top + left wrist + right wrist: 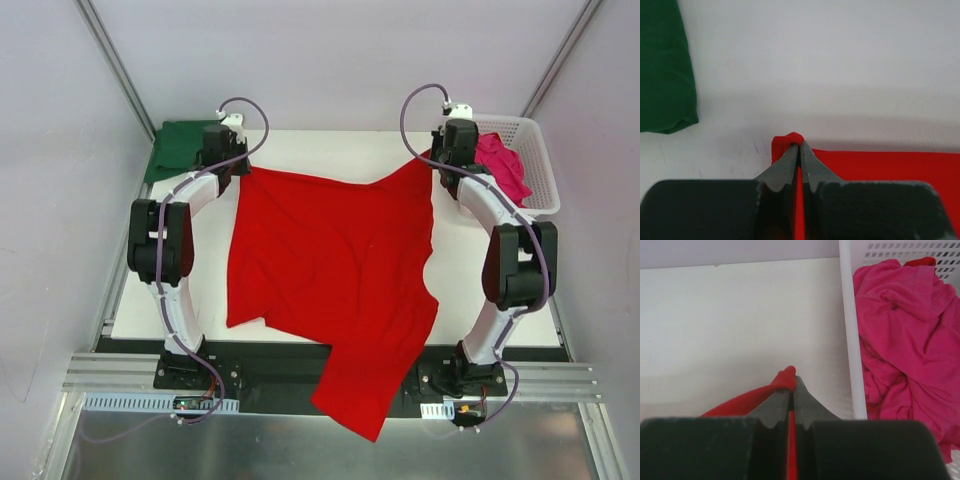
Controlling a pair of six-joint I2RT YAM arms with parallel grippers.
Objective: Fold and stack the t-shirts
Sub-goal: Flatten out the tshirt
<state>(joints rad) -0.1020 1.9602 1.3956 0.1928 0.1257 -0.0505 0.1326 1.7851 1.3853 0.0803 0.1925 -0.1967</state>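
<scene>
Counting three t-shirts: one red t-shirt (330,260), one green t-shirt (178,148), one pink t-shirt (503,165). Seeing one white basket (547,180), one tabletop (340,150). Two arms (160,240) showing, two claws: left claw (799,145), right claw (791,376).

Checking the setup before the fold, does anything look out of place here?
Yes. The red t-shirt, pinched by the left gripper and right gripper, lies skewed: its near end droops off the front edge of the table.
</scene>
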